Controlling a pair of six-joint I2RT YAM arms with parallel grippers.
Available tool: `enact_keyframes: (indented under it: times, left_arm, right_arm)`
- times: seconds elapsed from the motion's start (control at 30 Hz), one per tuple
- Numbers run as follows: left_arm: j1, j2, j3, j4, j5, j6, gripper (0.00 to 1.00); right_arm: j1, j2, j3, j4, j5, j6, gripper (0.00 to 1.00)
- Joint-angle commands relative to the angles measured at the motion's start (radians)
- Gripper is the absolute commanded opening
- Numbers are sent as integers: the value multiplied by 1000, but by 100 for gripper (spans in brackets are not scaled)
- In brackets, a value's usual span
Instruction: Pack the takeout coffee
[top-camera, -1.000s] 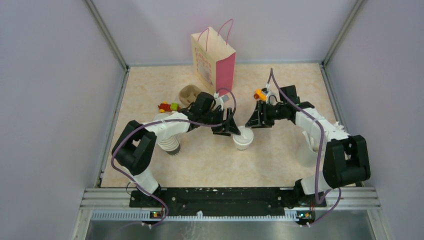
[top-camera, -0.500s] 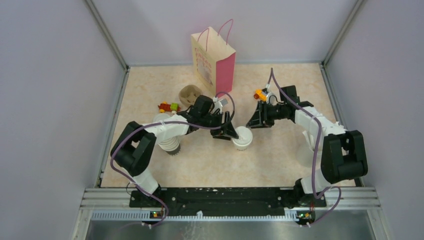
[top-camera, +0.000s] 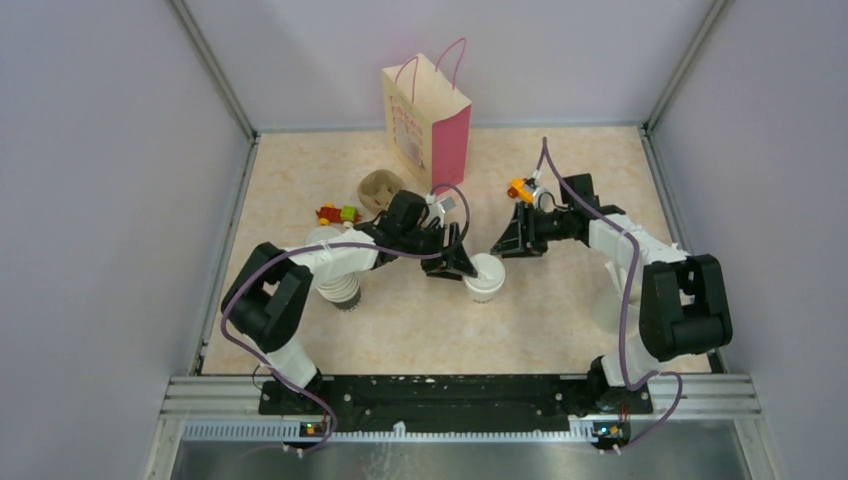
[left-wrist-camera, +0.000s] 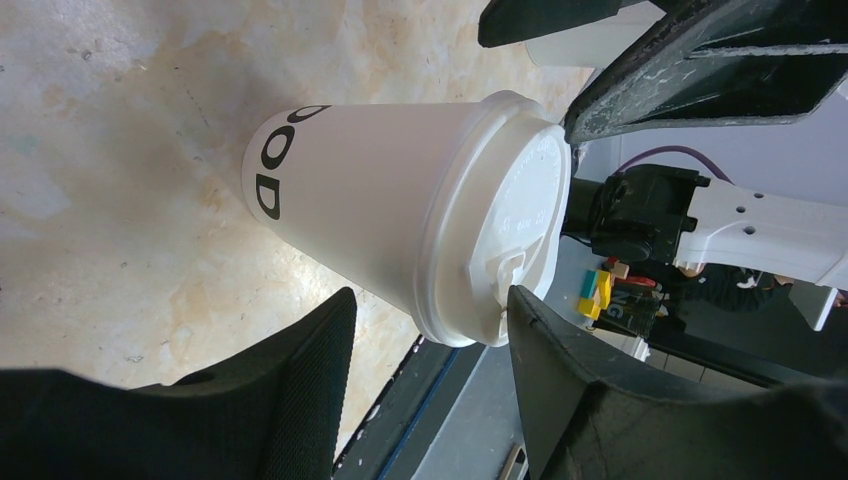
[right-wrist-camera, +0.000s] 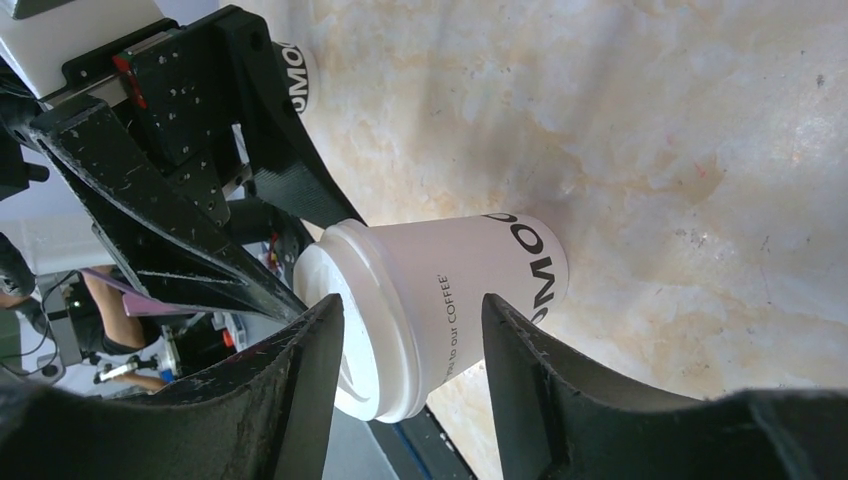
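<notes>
The takeout coffee (top-camera: 485, 276), a small white paper cup with a white lid, stands upright mid-table. My left gripper (top-camera: 452, 262) is open at its left side. In the left wrist view the cup (left-wrist-camera: 400, 210) lies just ahead of the gripper (left-wrist-camera: 430, 345), and its lid rim is at one fingertip (left-wrist-camera: 530, 320). My right gripper (top-camera: 508, 243) is open at the cup's upper right. In the right wrist view the cup lies just beyond the open fingertips, with one tip over the lid and the other over the cup's body. The cream and pink paper bag (top-camera: 428, 118) stands at the back.
A stack of nested cups (top-camera: 338, 282) stands under the left arm. A brown cardboard cup holder (top-camera: 376, 188) and coloured toy bricks (top-camera: 337, 213) lie behind it. A larger white cup (top-camera: 612, 305) stands partly hidden by the right arm. Grey walls enclose the table.
My left gripper has edged a little nearer the cup. The right arm's elbow has shifted slightly. The cup stands almost where it was.
</notes>
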Motion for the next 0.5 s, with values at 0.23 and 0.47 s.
enact_keyframes:
  times: [0.23, 0.47]
  left_arm:
    - [-2, 27, 27, 5, -23, 29, 62]
    - [-3, 38, 26, 2, -22, 31, 62]
  right_arm:
    - [-10, -6, -16, 75, -52, -2, 49]
    - [-9, 53, -40, 99, -74, -12, 47]
